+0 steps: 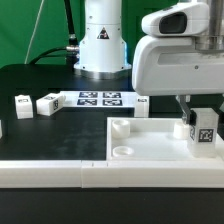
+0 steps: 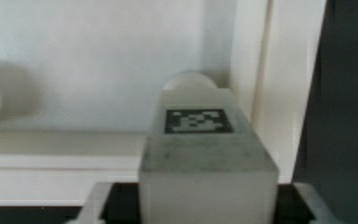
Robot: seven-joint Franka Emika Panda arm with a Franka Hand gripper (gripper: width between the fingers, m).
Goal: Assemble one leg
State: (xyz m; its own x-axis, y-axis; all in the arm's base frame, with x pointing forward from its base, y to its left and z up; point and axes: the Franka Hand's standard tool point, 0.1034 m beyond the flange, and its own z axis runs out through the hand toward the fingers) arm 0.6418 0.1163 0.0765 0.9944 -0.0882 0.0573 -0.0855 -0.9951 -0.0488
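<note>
My gripper [image 1: 200, 118] is shut on a leg [image 1: 202, 128], a small white block with a black-and-white tag, and holds it upright over the corner of the large flat white square part [image 1: 150, 140] at the exterior view's right. In the wrist view the leg [image 2: 202, 140] fills the middle, its tag facing the camera, with the square part [image 2: 87, 70] behind it. Two more legs [image 1: 24, 103] [image 1: 48, 103] lie on the black table at the exterior view's left.
The marker board [image 1: 98, 98] lies on the table in front of the robot's base [image 1: 103, 45]. A white ledge [image 1: 50, 172] runs along the front edge. Raised round corner posts [image 1: 120, 127] stand on the square part.
</note>
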